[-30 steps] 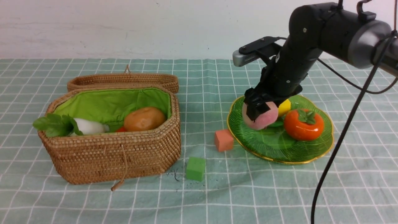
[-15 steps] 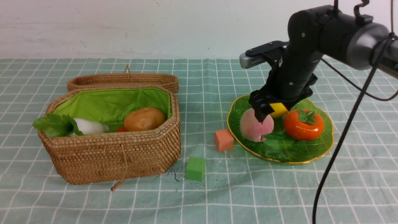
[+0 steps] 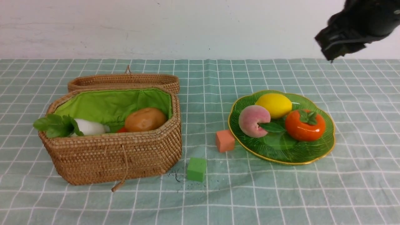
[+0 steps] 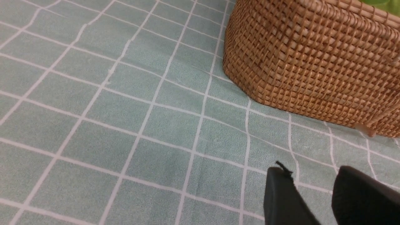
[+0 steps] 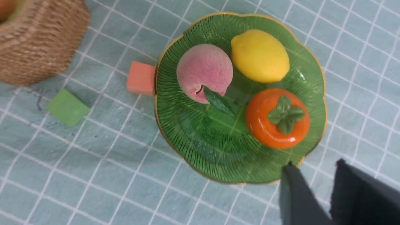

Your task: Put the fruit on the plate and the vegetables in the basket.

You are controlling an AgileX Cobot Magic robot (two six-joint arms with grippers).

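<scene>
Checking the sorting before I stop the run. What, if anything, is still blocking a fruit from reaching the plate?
Nothing visible. The peach, lemon and persimmon already sit on the plate. The orange cube rests just outside its rim, blocking nothing.

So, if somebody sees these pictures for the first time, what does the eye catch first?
Probably the green plate on the right, holding a lemon, a peach and a persimmon. Next, the open basket on the left, with a potato and a white radish inside.
</scene>
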